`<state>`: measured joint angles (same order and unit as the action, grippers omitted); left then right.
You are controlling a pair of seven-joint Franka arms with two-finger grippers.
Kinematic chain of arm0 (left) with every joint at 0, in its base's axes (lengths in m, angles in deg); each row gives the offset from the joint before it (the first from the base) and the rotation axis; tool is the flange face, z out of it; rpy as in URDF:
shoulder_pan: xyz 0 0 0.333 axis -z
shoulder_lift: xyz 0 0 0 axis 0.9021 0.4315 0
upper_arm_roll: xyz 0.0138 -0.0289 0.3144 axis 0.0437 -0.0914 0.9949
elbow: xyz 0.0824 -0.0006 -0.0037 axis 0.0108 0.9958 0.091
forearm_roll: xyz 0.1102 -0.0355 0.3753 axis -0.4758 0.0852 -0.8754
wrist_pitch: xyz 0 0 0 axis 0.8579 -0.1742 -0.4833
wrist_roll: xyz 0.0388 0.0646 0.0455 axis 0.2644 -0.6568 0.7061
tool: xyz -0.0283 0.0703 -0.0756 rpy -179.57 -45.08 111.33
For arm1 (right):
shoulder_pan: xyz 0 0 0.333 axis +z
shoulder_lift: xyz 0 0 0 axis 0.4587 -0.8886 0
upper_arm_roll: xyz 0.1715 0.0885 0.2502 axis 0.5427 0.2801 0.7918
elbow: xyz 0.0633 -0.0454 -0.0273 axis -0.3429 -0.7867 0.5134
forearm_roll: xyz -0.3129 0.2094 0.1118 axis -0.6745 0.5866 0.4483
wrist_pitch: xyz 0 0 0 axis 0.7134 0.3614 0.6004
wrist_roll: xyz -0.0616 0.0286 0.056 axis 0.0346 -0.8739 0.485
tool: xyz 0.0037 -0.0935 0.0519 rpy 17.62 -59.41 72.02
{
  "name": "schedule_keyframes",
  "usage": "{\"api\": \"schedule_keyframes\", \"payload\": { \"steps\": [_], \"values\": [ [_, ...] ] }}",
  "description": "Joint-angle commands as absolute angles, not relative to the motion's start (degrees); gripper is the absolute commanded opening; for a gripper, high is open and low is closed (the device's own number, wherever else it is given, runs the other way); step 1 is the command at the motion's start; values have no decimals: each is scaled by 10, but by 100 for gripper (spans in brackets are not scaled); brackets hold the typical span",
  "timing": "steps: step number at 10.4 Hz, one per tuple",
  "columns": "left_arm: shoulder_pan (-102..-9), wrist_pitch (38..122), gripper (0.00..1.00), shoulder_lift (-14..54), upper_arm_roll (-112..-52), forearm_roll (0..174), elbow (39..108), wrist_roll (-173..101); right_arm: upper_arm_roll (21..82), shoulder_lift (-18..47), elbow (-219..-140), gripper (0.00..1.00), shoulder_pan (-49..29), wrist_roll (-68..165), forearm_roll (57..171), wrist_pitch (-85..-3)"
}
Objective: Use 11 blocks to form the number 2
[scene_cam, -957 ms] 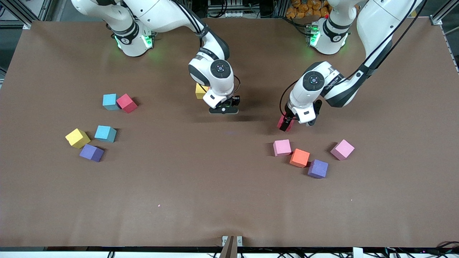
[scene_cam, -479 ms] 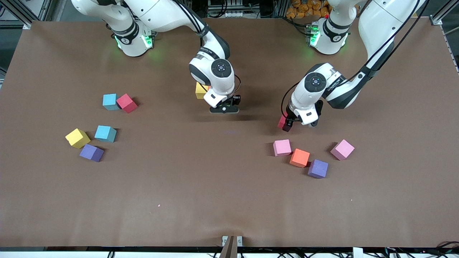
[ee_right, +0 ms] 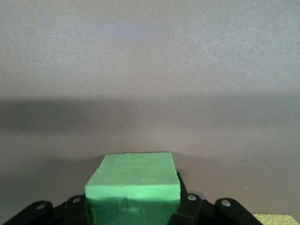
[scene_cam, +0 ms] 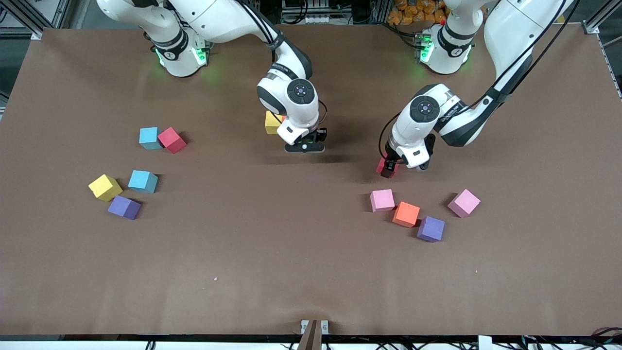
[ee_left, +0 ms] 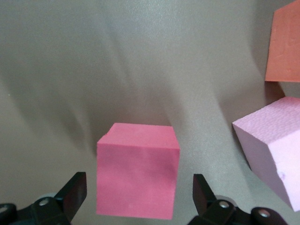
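Front view: no 2 formed yet, blocks scattered in two loose groups at either end of the worktop (scene_cam: 311, 272), right tool (scene_cam: 304, 146) clamped on green block (ee_right: 132, 185) mid-worktop beside yellow block (scene_cam: 272, 122), left tool (scene_cam: 388, 167) apart around red block (ee_left: 138, 171).

Frame centre: right gripper (scene_cam: 305, 146) low over the table (scene_cam: 311, 272), a yellow block (scene_cam: 271, 122) beside it. Left gripper (scene_cam: 388, 167) straddles a red block (scene_cam: 381, 166), above a pink block (scene_cam: 382, 200).
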<state>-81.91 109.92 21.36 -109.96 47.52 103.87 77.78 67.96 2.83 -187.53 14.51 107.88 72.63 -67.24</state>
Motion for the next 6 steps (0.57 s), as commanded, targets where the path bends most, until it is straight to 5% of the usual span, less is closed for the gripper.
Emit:
{"api": "schedule_keyframes", "payload": {
  "steps": [1,2,3,4,5,6],
  "values": [
    [-819,1098,100,216,-1103,455,1040,797,679,22,-1866,100,151,1096,714,-667],
    [-818,1098,100,217,-1103,454,1040,797,679,24,-1866,100,150,1095,715,-666],
    [-823,1098,78,217,-1102,455,1040,797,679,28,-1865,100,150,1093,717,-666],
    [-825,1098,40,217,-1102,455,1039,797,678,33,-1864,100,148,1092,718,-666],
    [-827,1098,23,217,-1102,455,1036,798,678,42,-1864,100,144,1090,720,-664],
    [-827,1096,17,217,-1101,455,1028,797,677,60,-1864,100,139,1088,721,-644]
  ]
}}
